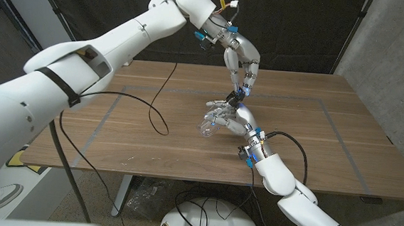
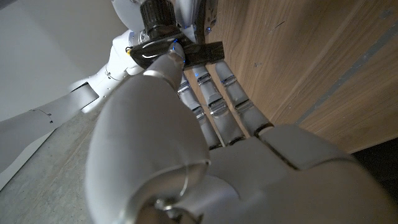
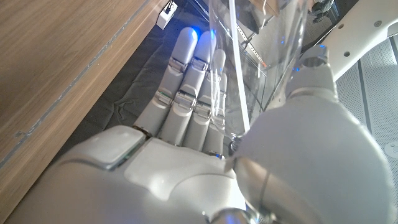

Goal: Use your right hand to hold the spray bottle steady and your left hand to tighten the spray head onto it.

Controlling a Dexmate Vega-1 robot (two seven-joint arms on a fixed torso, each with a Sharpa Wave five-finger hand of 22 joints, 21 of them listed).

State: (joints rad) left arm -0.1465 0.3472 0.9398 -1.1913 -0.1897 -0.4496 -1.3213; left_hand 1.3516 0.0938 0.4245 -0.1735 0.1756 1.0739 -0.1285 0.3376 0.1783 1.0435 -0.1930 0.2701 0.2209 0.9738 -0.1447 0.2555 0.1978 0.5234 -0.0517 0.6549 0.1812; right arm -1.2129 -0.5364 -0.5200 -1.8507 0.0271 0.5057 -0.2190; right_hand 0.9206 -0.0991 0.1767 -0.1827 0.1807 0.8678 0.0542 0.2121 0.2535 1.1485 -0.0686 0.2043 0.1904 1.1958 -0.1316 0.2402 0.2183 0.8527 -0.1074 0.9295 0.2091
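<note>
Your right hand (image 1: 231, 119) sits near the middle of the worktop (image 1: 329, 136), its fingers (image 3: 186, 81) wrapped around the clear bottle (image 1: 210, 126); the right wrist view shows the transparent wall (image 3: 261, 56) pressed between those fingers and the thumb, so the bottle is firmly grasped. Your left hand (image 1: 242, 62) comes down from above, and its fingers (image 2: 214, 93) are pinched with the thumb on the dark spray head (image 1: 230, 99) at the top of the bottle. From the left wrist view you can see the black ribbed collar (image 2: 158, 14) and the flat dark body of the head just beyond the fingertips, with the wood of the worktop alongside. Both hands meet at the bottle, left above right, well away from every edge. A thin outline is marked on the wood around them. A black cable (image 1: 156, 103) loops across the worktop on your left side, apart from the bottle. Behind the worktop hangs a dark curtain (image 1: 301, 27).
</note>
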